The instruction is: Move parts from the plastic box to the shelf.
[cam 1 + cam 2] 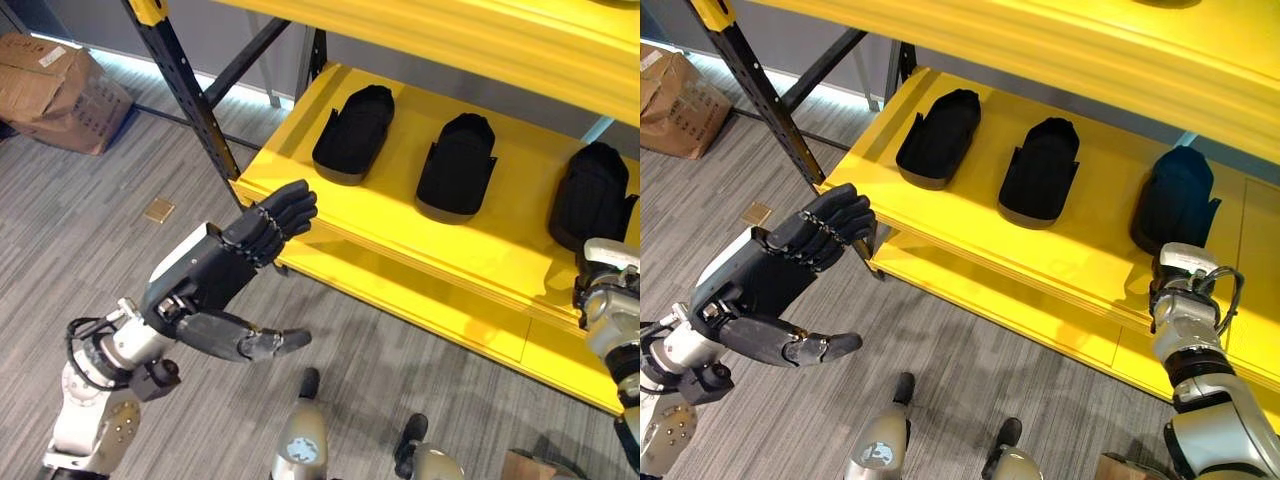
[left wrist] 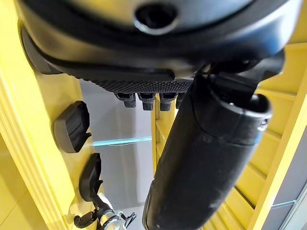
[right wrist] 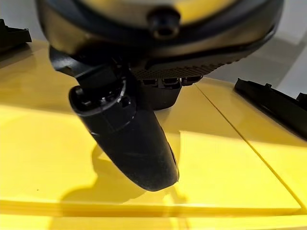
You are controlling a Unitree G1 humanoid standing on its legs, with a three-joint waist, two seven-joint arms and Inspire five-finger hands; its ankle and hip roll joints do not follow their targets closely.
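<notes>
I see the yellow shelf (image 1: 400, 215) filling the upper right of the frame, held by a black perforated upright (image 1: 190, 95) at the upper left. On its board three black parts lie in a row, well apart from each other: the left part (image 1: 353, 135), the middle part (image 1: 457, 167) and the right part (image 1: 592, 195) close to the right edge. Under the shelf there is grey carpet floor (image 1: 80, 230), and a brown cardboard box (image 1: 55, 90) stands in the upper left corner. My left hand (image 1: 225, 270) is in the lower left, in the air before the shelf corner, empty, with the fingers half bent and near together and the thumb stretched out apart. My right hand (image 3: 144, 96) is at the right edge, low over the shelf board just beside the right part; its fingers are open and hold nothing. A small tan square (image 1: 159, 210) lies on the floor at left.
</notes>
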